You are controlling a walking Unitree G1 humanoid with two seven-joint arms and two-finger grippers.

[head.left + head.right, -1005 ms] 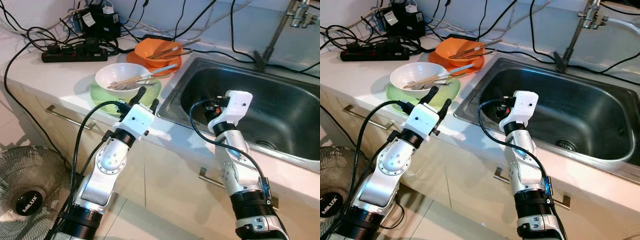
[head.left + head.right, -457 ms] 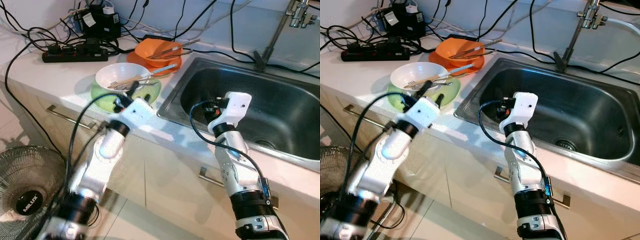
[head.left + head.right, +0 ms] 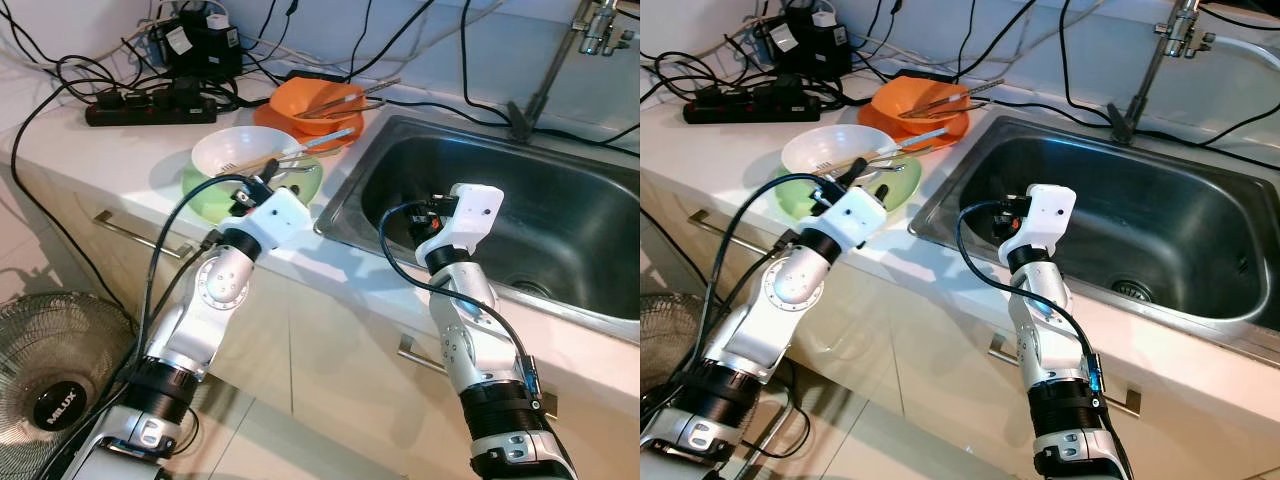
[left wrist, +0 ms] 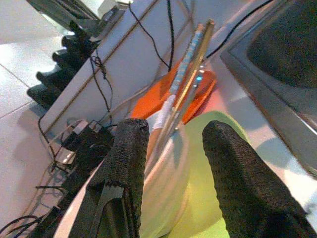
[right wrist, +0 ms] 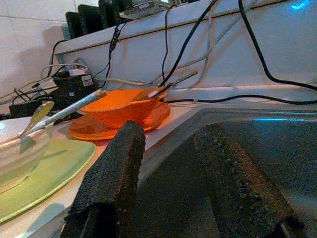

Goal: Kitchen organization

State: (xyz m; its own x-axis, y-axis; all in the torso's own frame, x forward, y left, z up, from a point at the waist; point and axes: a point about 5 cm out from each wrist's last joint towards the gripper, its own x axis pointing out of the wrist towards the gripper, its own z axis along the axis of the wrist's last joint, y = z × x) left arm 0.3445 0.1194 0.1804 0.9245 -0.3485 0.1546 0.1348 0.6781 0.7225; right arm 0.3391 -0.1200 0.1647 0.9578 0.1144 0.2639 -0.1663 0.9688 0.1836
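Near the counter's front edge — left hand (image 3: 262,186) spread wide at the white bowl (image 3: 243,153).
Glazed, slippery, breakable — pinch its rim; right hand (image 5: 166,163) open too.

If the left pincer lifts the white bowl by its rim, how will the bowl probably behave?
The white bowl looks rigid and glazed, so probably slippery and breakable. The loose utensils lying across it would likely slide or fall if it tilts. It sits on the green plate, which might shift too.

Head eyes look down on counter (image 3: 120,150) and sink (image 3: 520,210); both wrist views sit low, sharing the orange bowl (image 5: 119,106).
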